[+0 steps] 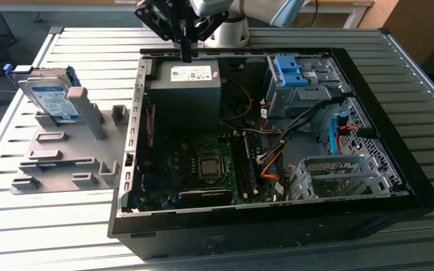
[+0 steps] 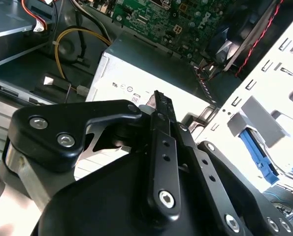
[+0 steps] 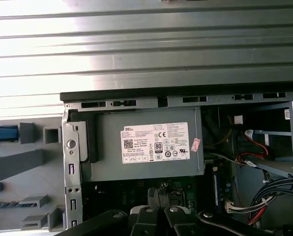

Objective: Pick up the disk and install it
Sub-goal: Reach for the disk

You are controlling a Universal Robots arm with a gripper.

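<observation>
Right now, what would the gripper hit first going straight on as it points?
The gripper would probably meet the grey metal box with a white sticker in the open black computer case; depth is unclear.

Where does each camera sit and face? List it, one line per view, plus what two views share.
Exterior view: off the arm, above, looking down on the open computer case and the disk in its grey holder; the gripper hangs over the power supply.
First wrist view: on the wrist, looking down past the gripper onto the power supply.
Second wrist view: on the wrist, looking obliquely past the gripper at the power supply and motherboard.
Shared: gripper and power supply, in both wrist views.
</observation>
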